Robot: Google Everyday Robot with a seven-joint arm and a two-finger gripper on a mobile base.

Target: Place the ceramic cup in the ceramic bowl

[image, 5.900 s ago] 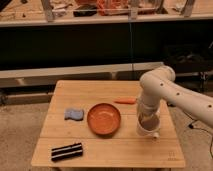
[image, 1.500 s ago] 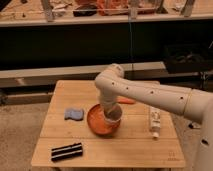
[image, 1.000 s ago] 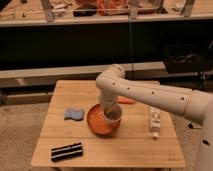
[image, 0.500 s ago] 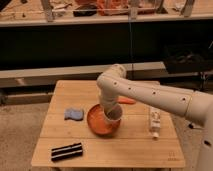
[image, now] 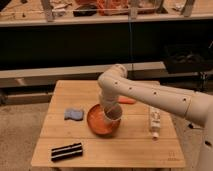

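Observation:
The ceramic bowl (image: 98, 121), wide, glossy and orange-brown, sits near the middle of the wooden table (image: 125, 150). The ceramic cup (image: 113, 114), small and white, hangs over the bowl's right side, just inside its rim. My gripper (image: 111, 107) comes down from the white arm directly above the cup and is shut on it. The arm's wrist hides the back right edge of the bowl.
A blue sponge (image: 73, 114) lies left of the bowl. A black ridged bar (image: 67, 151) rests near the front left edge. A slim white bottle (image: 154, 121) lies on the right. An orange stick (image: 127, 100) lies behind the arm. Dark shelving stands behind the table.
Since 5.9 s ago the arm has carried the cup from the table's right side to the bowl. Over the last second the elbow shifted slightly right; the cup stayed put.

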